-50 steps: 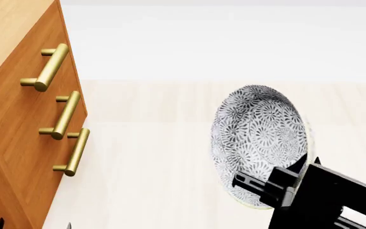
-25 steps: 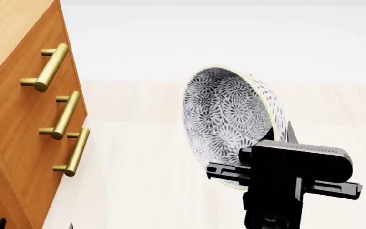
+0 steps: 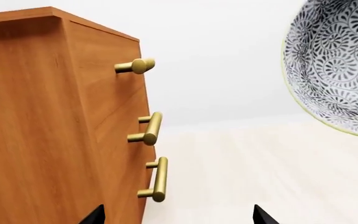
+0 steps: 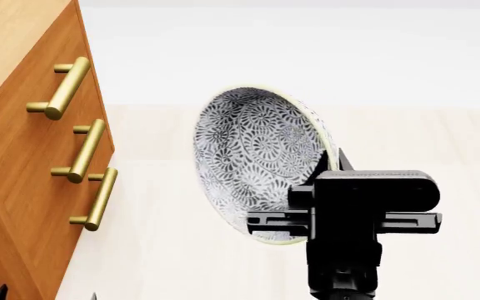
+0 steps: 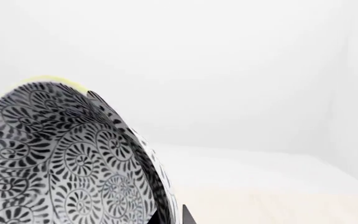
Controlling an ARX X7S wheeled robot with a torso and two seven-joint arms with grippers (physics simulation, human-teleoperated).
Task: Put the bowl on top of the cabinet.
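The right hand (image 4: pixel 324 215) grips the bowl (image 4: pixel 259 164) by its rim, fingers closed on the edge at the bowl's lower right side as the head view shows it. The bowl is tipped up nearly on its side in mid-air, its patterned inside facing toward the cabinet (image 4: pixel 23 156) and its pale rim showing along the top and bottom edges. It hangs above the pale wooden floor (image 4: pixel 173 250), well clear of it, and apart from the cabinet, with open floor between the two.

The cabinet stands at the left of the head view, its drawer fronts carrying three brass bar handles (image 4: pixel 83 150) one below another, and a strip of its lighter top (image 4: pixel 7 37) visible at the upper left corner. The bowl sits lower than that top.

In the left wrist view the cabinet's side and handles fill one half, and the bowl appears beyond it. Two dark fingertips (image 3: pixel 260 215) of the left hand (image 3: pixel 177 217) stand wide apart, spread and holding nothing.

In the right wrist view the bowl's inside fills the foreground.
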